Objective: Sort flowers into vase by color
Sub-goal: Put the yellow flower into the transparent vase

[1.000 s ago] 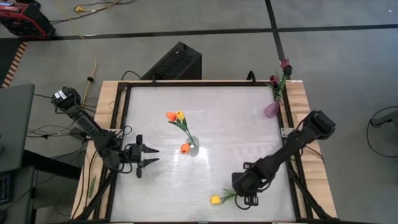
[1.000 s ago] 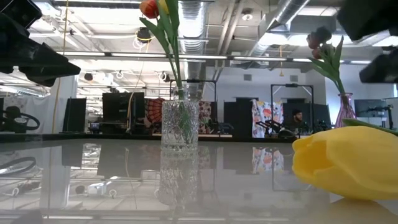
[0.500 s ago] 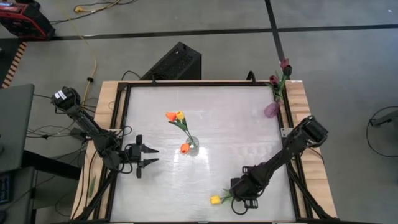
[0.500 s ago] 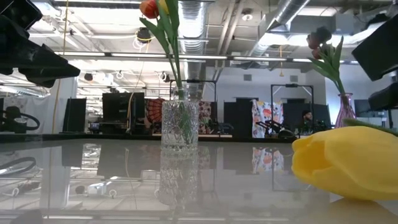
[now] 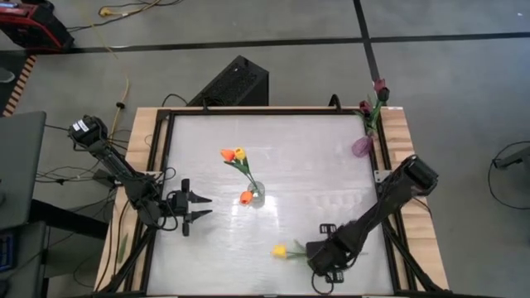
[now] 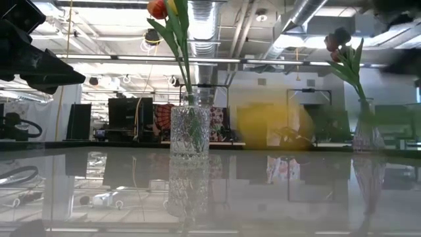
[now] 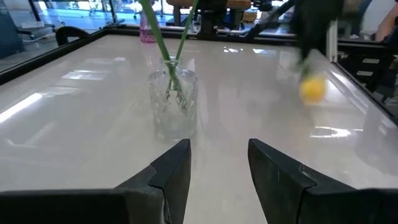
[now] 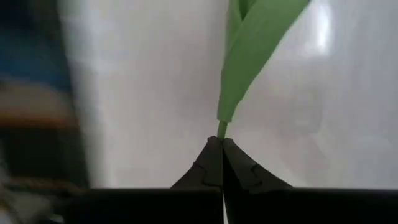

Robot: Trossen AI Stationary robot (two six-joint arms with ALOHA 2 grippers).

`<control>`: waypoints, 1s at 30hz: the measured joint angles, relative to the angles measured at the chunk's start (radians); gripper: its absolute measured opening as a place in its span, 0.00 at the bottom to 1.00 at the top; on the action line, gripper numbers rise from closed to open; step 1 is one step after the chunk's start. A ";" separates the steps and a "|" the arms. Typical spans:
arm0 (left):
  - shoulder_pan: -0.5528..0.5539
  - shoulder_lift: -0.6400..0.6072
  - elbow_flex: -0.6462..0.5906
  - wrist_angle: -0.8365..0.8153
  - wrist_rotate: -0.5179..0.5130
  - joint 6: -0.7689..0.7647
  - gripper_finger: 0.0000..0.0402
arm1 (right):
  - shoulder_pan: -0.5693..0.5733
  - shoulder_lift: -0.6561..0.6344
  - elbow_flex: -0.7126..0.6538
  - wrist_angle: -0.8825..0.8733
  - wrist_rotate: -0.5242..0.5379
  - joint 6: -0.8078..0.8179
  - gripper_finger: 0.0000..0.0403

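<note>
A yellow tulip [image 5: 280,250] hangs near the table's front edge, its head a blur in the low view [image 6: 273,125]. My right gripper [image 5: 321,258] is shut on its green stem. A clear glass vase [image 5: 257,195] at mid-table holds orange and yellow tulips [image 5: 233,155], their stems standing in it. A purple vase [image 5: 362,146] at the far right corner holds dark maroon tulips [image 5: 378,86]. My left gripper [image 5: 199,209] waits open at the table's left side, pointing at the clear vase [image 7: 174,102]. My right gripper pinches the tulip's thin green stem [image 8: 221,129] between its two fingertips, just below a leaf [image 8: 255,43] and away from the head. The fingers come from above, pointing steeply down. The flower juts out toward the table's left, its yellow head [image 7: 312,89] off the tabletop.
The white tabletop has a raised dark rim [image 5: 166,149]. A black box [image 5: 232,83] stands beyond the far edge. Open tabletop lies between the clear vase and my right gripper.
My right gripper has dropped a little and shut on the yellow tulip's stem. The tulip, which lay on the table, has come up off it, its head shifting toward the far side.
</note>
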 joint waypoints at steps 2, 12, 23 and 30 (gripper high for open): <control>0.000 0.000 0.000 -0.003 -0.011 -0.002 0.37 | -0.036 -0.067 0.045 0.015 0.017 -0.003 0.04; 0.000 0.000 0.000 -0.021 -0.021 -0.034 0.37 | -0.146 -0.296 0.062 0.516 0.392 -0.494 0.04; 0.000 0.000 0.000 -0.023 -0.021 -0.034 0.37 | -0.350 -0.323 0.010 0.866 0.446 -0.873 0.04; 0.000 0.000 0.000 -0.022 -0.007 -0.040 0.37 | -0.529 -0.376 -0.258 1.250 0.421 -0.803 0.04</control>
